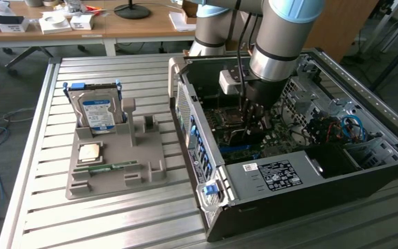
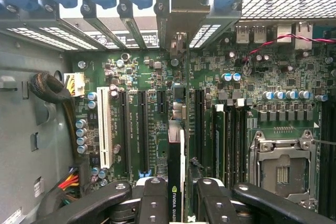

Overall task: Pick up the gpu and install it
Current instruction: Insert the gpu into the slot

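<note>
Wrist view: your claw [image 2: 181, 195] grips the gpu [image 2: 178, 166] edge-on, held over the motherboard [image 2: 157, 77] slots inside the computer case [image 1: 268, 176]. Pickup is done; whether it is seated, I cannot tell.

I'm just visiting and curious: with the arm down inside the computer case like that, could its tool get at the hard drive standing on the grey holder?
Probably not as things stand. The tool is deep in the case, shut on the gpu above the motherboard. The hard drive stands outside, beyond the case wall, on the grey holder.
</note>
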Controlling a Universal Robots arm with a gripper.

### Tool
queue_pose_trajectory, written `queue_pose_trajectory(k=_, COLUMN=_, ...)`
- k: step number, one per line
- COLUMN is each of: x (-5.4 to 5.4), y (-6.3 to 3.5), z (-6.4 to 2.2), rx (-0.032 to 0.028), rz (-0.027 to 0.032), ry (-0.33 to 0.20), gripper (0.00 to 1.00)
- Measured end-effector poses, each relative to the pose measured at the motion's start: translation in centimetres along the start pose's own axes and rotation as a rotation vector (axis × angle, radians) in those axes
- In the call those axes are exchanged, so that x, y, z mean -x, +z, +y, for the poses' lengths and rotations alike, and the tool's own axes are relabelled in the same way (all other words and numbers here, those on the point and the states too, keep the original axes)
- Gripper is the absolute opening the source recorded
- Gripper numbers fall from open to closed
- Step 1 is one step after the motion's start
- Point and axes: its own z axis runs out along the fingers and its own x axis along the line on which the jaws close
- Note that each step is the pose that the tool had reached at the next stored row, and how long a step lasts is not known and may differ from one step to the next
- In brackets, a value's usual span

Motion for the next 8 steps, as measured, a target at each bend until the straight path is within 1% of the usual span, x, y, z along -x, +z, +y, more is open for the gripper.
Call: queue_pose_trajectory(k=8, x=0.04, y=0.03, z=0.00, rx=-0.0001, rz=0.0000, ry=0.000, gripper=0.26)
